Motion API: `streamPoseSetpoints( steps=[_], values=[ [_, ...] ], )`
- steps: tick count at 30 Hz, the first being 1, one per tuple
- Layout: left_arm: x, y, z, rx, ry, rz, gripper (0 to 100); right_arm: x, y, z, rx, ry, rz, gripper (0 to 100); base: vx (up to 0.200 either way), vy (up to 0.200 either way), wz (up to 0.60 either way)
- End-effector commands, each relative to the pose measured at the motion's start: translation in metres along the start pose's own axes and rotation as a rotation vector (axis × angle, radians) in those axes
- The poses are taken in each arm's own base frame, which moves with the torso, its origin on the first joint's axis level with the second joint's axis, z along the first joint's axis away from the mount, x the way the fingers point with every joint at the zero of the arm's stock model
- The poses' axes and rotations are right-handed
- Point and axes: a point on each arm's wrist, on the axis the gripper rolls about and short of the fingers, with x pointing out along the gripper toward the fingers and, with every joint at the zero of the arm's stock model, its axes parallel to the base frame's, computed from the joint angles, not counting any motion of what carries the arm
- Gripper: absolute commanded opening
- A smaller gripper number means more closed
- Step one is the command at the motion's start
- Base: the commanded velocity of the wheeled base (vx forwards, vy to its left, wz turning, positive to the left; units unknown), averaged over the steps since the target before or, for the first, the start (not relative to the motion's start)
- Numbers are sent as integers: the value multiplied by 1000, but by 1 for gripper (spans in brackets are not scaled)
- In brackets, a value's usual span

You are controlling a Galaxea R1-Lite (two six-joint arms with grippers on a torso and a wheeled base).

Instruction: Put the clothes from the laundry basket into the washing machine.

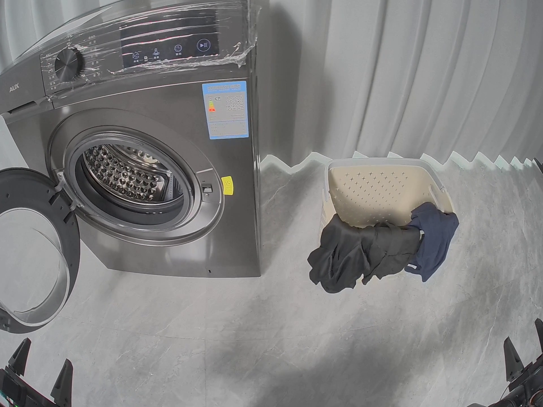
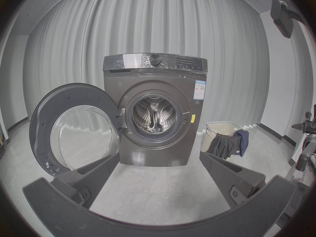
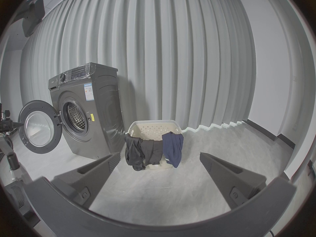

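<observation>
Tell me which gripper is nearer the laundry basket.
Right. The right gripper sits in front of the basket, off to its right; the left gripper is farther, before the washing machine door.

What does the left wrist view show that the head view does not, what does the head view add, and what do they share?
Left wrist view: the open door in its full round outline, and a dark device mounted high up. Head view: the gap between the right gripper's open fingers. Shared: the washing machine with its empty drum, the laundry basket, a black garment and a navy garment draped over its near rim, the open left gripper, the right gripper.
</observation>
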Motion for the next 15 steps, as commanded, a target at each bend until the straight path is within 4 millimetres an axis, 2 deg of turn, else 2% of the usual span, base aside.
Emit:
streamPoseSetpoints(
  steps=[1, 15],
  values=[
    [0, 0, -5, -2, 1, -1, 100, 1, 0, -5, 0, 7, 0, 100, 0, -200, 0],
    [0, 0, -5, -1, 1, -1, 100, 1, 0, -5, 0, 8, 1, 100, 0, -200, 0]
  ],
)
